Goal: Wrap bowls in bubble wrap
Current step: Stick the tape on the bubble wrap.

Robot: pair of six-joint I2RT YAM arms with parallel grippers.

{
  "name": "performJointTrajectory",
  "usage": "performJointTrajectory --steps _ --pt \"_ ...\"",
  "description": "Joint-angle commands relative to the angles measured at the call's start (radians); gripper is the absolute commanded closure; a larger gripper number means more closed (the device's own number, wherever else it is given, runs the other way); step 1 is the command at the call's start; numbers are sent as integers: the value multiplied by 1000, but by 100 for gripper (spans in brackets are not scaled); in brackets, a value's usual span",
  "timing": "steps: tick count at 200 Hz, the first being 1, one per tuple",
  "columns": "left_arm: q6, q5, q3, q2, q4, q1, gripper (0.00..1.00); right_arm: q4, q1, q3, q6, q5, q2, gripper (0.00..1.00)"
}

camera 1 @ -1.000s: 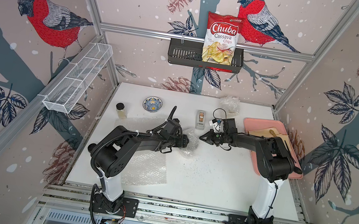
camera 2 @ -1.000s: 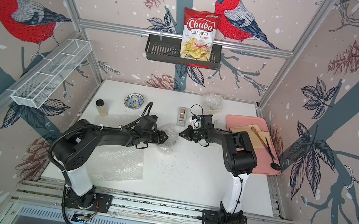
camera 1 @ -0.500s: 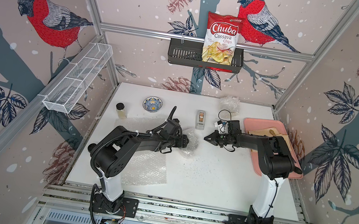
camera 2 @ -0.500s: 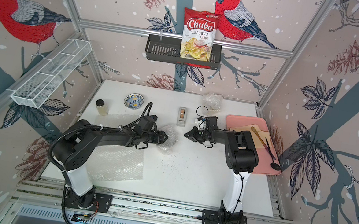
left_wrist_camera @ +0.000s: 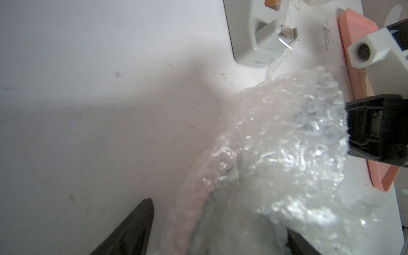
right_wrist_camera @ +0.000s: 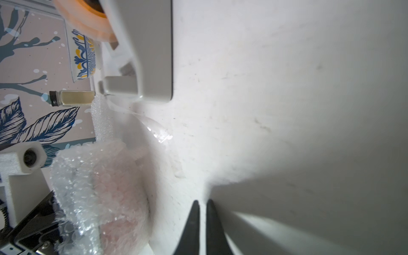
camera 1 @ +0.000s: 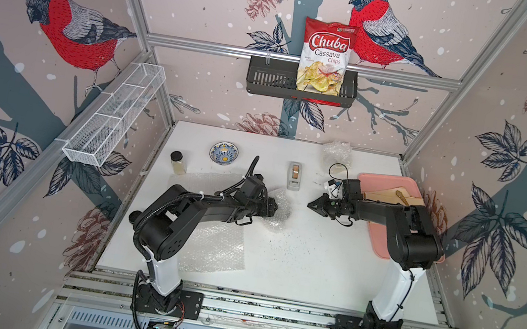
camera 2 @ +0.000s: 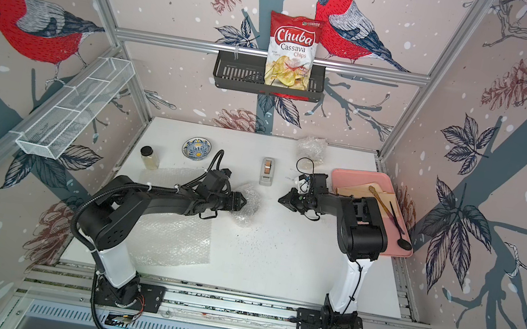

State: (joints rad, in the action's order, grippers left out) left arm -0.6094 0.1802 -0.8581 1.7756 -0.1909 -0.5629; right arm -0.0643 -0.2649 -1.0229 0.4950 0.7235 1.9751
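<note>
My left gripper (camera 1: 274, 207) (left_wrist_camera: 220, 225) is shut on a bundle of bubble wrap (camera 1: 280, 208) (camera 2: 247, 206) at mid-table. Its jaws stand wide around the bundle, and a pinkish curved rim shows dimly through the wrap (left_wrist_camera: 276, 141). My right gripper (camera 1: 311, 205) (right_wrist_camera: 202, 202) hovers a short way right of the bundle, its fingers a narrow gap apart with nothing between them. A blue-and-yellow bowl (camera 1: 224, 152) (right_wrist_camera: 85, 57) sits bare at the back left. A flat bubble wrap sheet (camera 1: 215, 248) lies under my left arm.
A grey tape dispenser (camera 1: 294, 176) stands behind the bundle, and a clear tape strip (right_wrist_camera: 159, 133) curls from it. A small black-lidded jar (camera 1: 178, 162) stands at the left. A crumpled wrap bundle (camera 1: 337, 153) lies at the back. A pink tray (camera 1: 385, 184) holds tan paper and spoons at the right.
My right gripper has drawn back to the right, away from the bundle, and its fingers have parted slightly. My left gripper and the bundle have stayed put.
</note>
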Motion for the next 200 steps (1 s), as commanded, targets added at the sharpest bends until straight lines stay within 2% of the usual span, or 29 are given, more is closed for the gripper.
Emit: performJointTrajectory --steps 1,18,44,105,168,200 --pt "-5 -27 10 9 79 0 23 -35 -23 -42 -49 -15 -3 61" --pt "-8 -22 13 8 73 0 23 -75 -38 -82 -58 -1 21 57" --pt "-7 -24 23 2 73 0 23 -69 -57 -152 -100 -8 72 57" --pt "-10 -21 20 10 73 -1 23 -80 -97 -203 -172 11 133 51" --pt "-6 -10 9 21 75 0 23 -105 -111 -222 -182 -3 171 52" --pt "-5 -11 10 20 78 0 23 -107 -117 -235 -184 -6 183 55"
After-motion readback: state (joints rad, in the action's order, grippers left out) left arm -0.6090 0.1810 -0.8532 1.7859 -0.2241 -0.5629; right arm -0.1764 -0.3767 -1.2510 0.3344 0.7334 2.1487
